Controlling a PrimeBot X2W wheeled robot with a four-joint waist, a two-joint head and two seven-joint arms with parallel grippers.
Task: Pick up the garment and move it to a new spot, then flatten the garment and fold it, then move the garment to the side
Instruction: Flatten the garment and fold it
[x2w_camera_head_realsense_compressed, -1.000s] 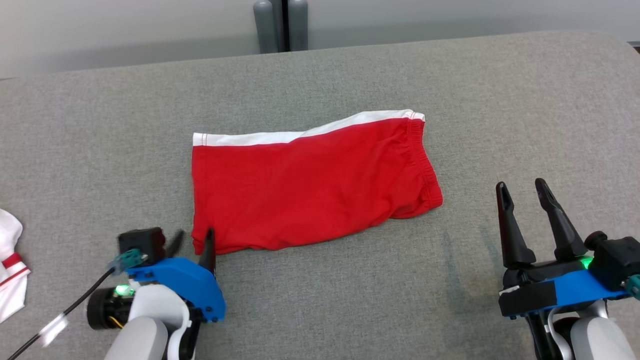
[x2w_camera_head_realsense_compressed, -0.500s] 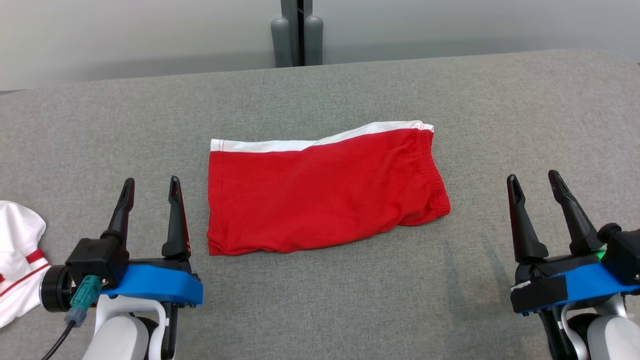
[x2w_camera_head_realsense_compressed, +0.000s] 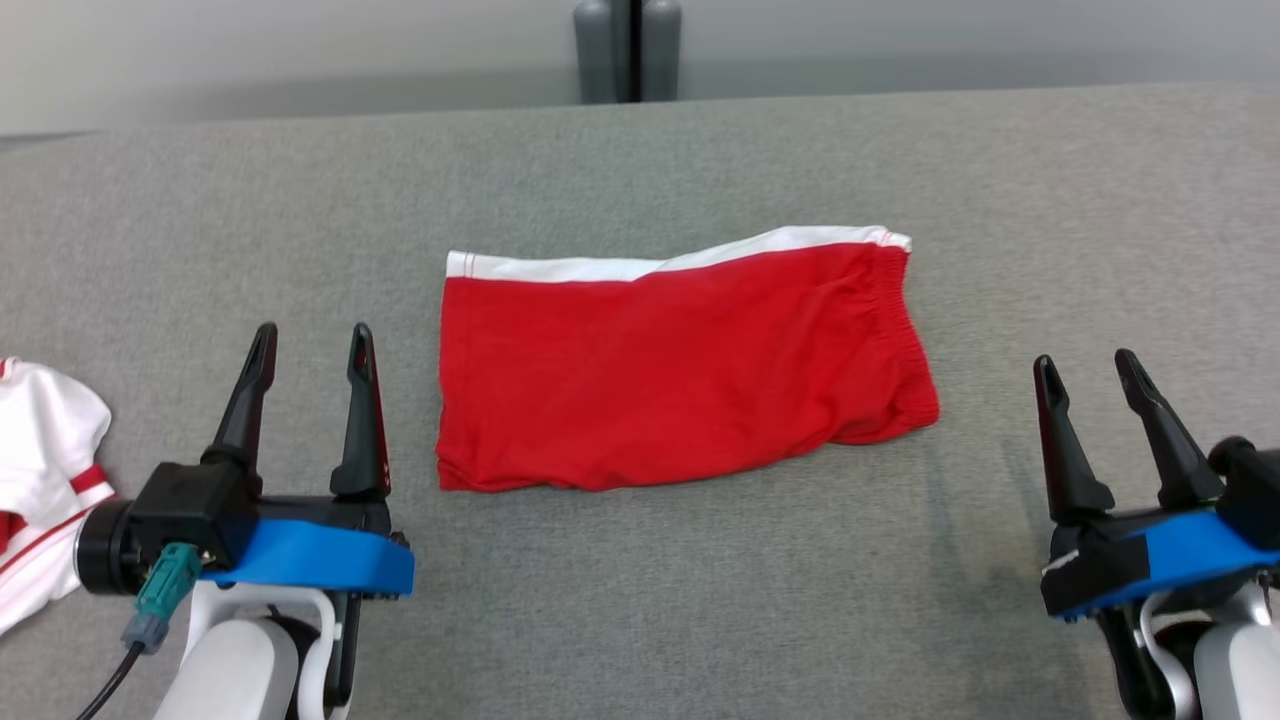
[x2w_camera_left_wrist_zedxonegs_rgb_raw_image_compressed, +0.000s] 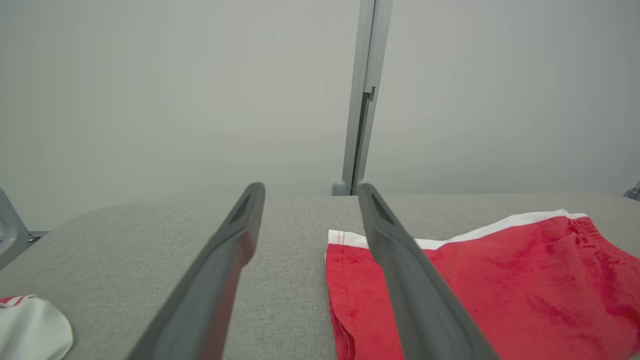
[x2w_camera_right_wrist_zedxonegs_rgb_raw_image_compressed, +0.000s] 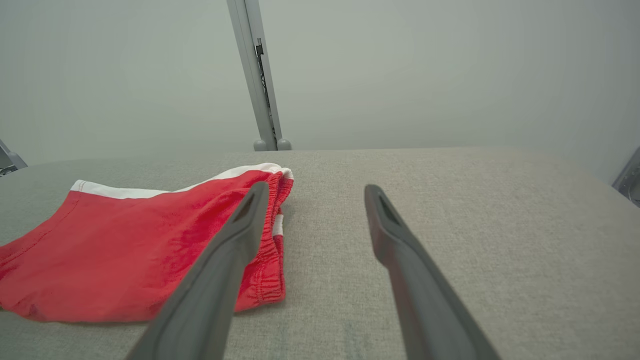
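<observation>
You have one red garment (x2w_camera_head_realsense_compressed: 680, 380) and one white cloth (x2w_camera_head_realsense_compressed: 45, 460) with red stripes, so two textile pieces on one desk (x2w_camera_head_realsense_compressed: 640, 600). You count two claws, the left claw (x2w_camera_head_realsense_compressed: 313, 332) and the right claw (x2w_camera_head_realsense_compressed: 1085, 360), with two fingers (x2w_camera_head_realsense_compressed: 362, 420) each. Behind stands one grey post (x2w_camera_left_wrist_zedxonegs_rgb_raw_image_compressed: 372, 50).

Bare worktop (x2w_camera_head_realsense_compressed: 650, 600) rings the red garment (x2w_camera_head_realsense_compressed: 680, 370); a white cloth (x2w_camera_head_realsense_compressed: 45, 450) occupies the left edge; a grey post (x2w_camera_head_realsense_compressed: 595, 50) stands behind.

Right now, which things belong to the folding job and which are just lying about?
Part of the job: red shorts, flat on the grey table; left gripper and right gripper, both open, either side.
Lying about: white garment with red stripes at the left edge; grey post behind the table.
</observation>
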